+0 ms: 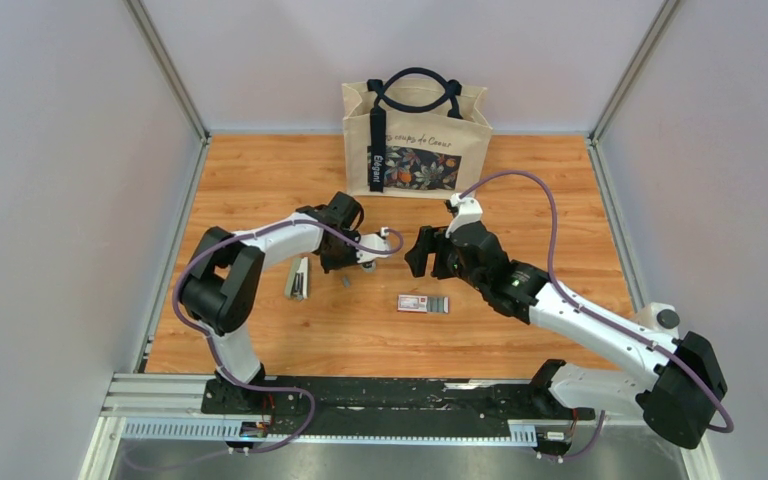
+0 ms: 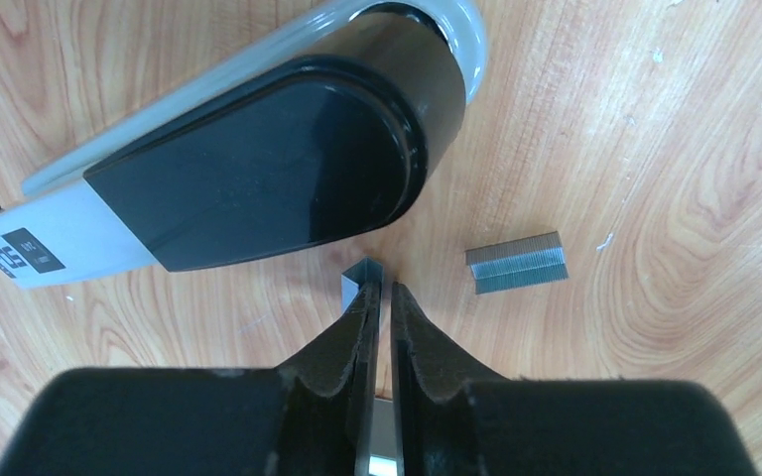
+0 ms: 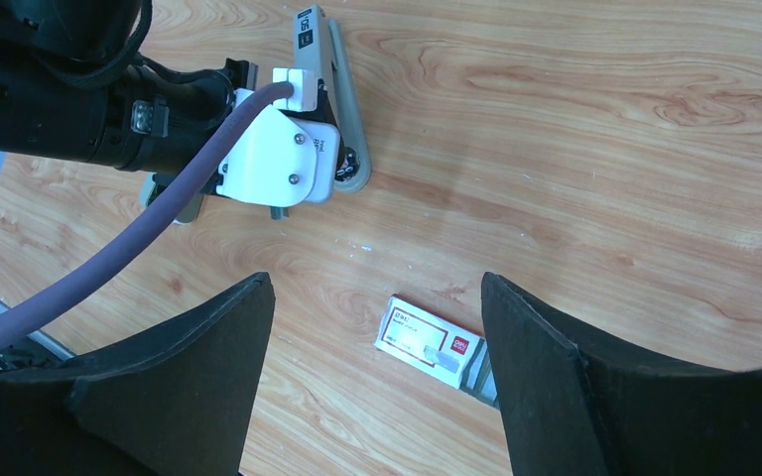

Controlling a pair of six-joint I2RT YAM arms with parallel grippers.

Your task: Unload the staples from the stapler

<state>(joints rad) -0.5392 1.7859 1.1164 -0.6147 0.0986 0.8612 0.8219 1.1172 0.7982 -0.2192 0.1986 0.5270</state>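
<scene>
Our left end effector is shut and empty by a staple strip (image 2: 363, 276), likely light and brittle; the right end effector (image 3: 375, 283) gapes.

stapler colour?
The stapler has a black top on a light grey body; clearest in the left wrist view.

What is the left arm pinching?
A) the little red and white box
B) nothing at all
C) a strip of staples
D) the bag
B: in the left wrist view the left end effector is shut on nothing, by a thin grey staple strip, right beside the stapler.
</scene>
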